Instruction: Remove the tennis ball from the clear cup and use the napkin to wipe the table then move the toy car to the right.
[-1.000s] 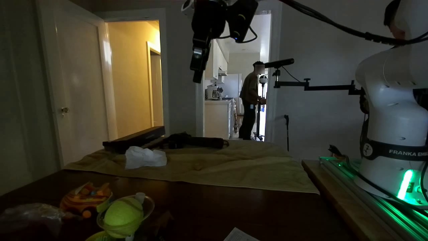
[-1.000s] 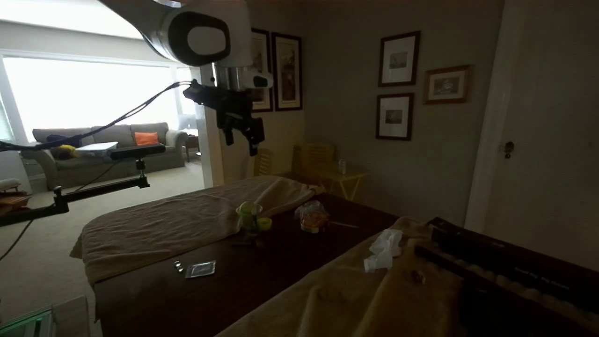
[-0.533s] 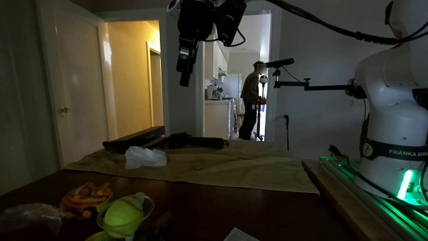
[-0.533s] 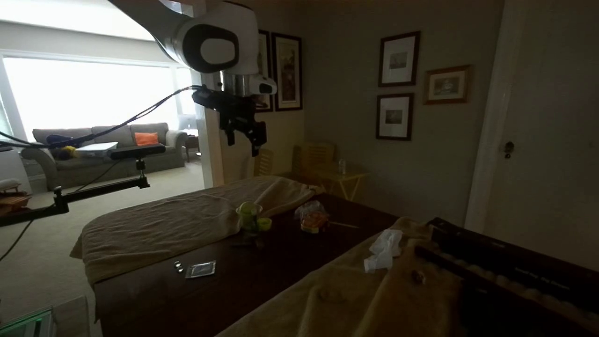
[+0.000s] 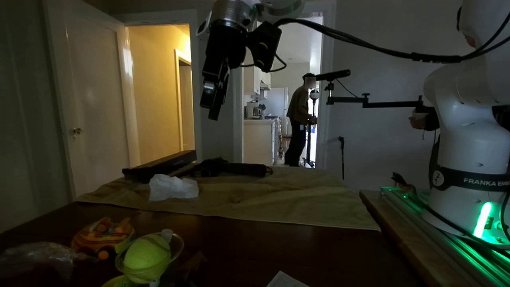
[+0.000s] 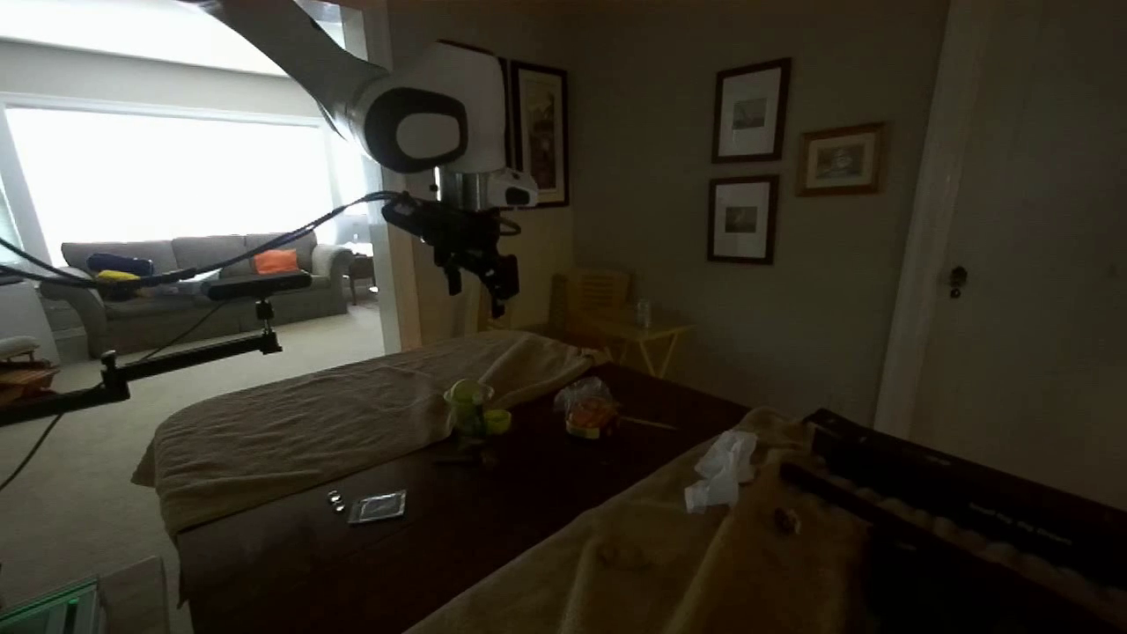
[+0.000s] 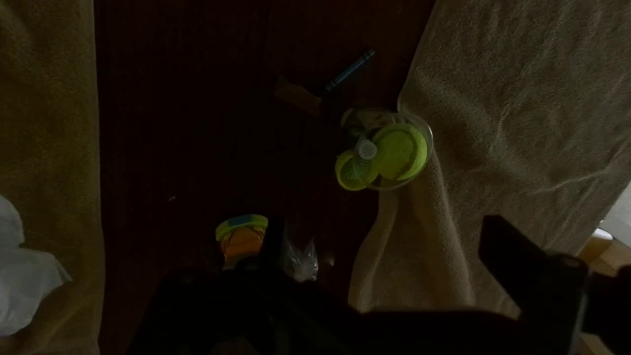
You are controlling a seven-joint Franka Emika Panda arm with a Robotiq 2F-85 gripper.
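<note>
dim room, dark-brown worktop (image 6: 502, 497) with tan cloth towels (image 7: 532, 98) along both sides. pincer (image 6: 477, 300) hangs well above it, jaws spread, nothing held. fuzzy yellow-green tennis ball (image 7: 402, 150) is in the clear round-mouthed cup (image 5: 176, 248), at a towel's edge, with a small lime-green bowl (image 6: 497, 423) beside it.

step in hand, my guess: line up over the ball and pull it out. in the wrist view it lies beyond the fingertip line, so centre on it first, then come straight down. ball nearly fills the cup's mouth: pinch its upper half, don't hook the rim. pale round cap (image 7: 366, 149) pokes up beside it; rotate so neither jaw lands there. lift vertical or the cup may tip.

orientation: ball is a sphere, no long axis. cup looks upright, mouth up, axis near vertical. orange striped toy car (image 7: 244, 241) has its lime-green end toward the top of the wrist view; rest is partly behind the pincer, long axis probably up-down. crumpled white paper napkin (image 5: 172, 188) lies on the opposite towel, well apart.
</note>
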